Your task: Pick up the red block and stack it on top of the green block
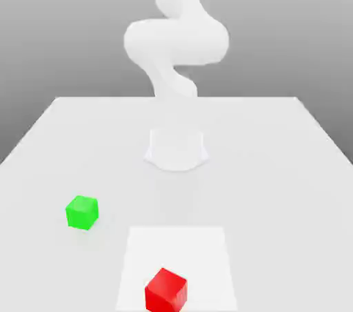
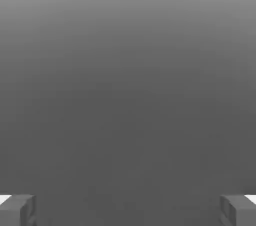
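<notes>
On the table [image 1: 276, 166], I see the red block [image 1: 166, 290] at about four o'clock from the green block [image 1: 82, 212]; my gripper [image 2: 128, 210] gapes wide, holding nothing.

The small matte bright red cube [image 1: 166, 290] and small matte bright green cube [image 1: 82, 212] are set well apart on the flat white table [image 1: 276, 166]; open tabletop is seen around each.

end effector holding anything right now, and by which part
Nothing is held. The end effector is open, with empty space between its fingertips. The red block and the green block both sit on the table, apart from each other.
</notes>
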